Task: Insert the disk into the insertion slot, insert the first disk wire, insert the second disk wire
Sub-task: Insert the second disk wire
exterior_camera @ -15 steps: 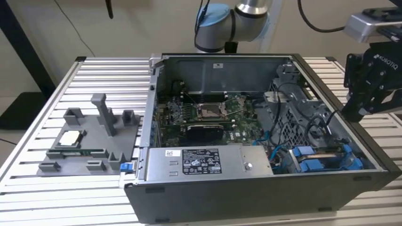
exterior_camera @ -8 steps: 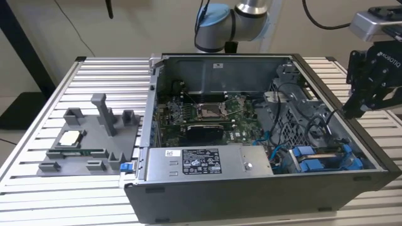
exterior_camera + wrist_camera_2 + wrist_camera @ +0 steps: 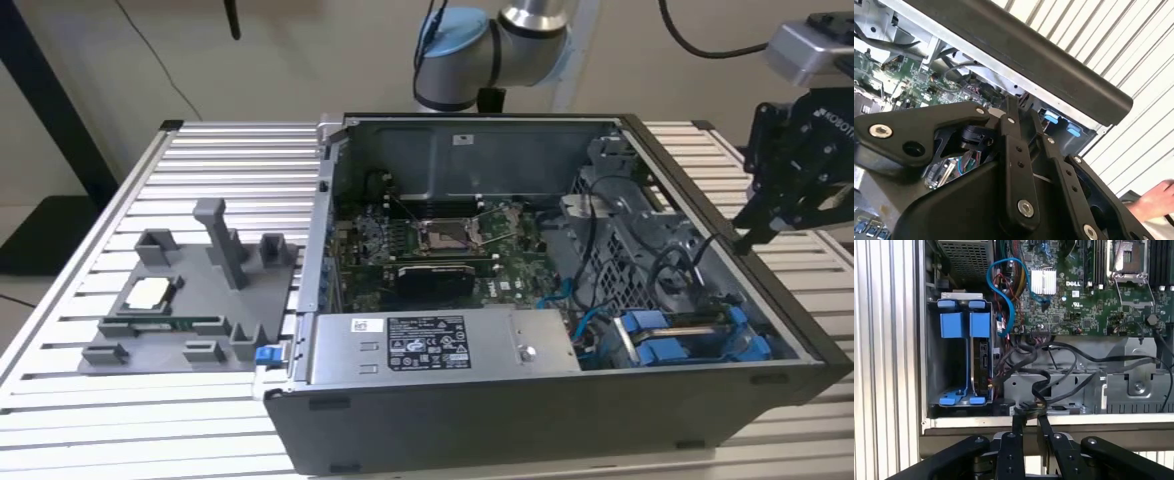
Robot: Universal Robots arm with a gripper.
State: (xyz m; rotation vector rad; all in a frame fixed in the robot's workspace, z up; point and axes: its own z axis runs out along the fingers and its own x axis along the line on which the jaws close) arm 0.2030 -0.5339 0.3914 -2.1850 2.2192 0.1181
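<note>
The disk (image 3: 982, 359) stands edge-on in the insertion slot of the drive cage, its blue frame (image 3: 979, 324) level with the blue frame beside it. In the exterior view the disk (image 3: 689, 326) sits low in the front right corner of the open computer case (image 3: 534, 425). My gripper (image 3: 1029, 413) hovers at the case's side wall, a short way from the cage. Its fingers (image 3: 1018, 425) are shut on the end of a black disk wire (image 3: 1054, 382) that loops back into the case. The exterior view shows the gripper (image 3: 742, 240) just above the case's right rim.
A grey power-supply box (image 3: 441, 345) fills the case front, with the motherboard (image 3: 441, 240) behind it. A blue cable (image 3: 1004, 287) and more black wires cross near the cage. A grey parts fixture (image 3: 187, 300) sits on the slatted table. A person's hand (image 3: 1154, 200) is near the table edge.
</note>
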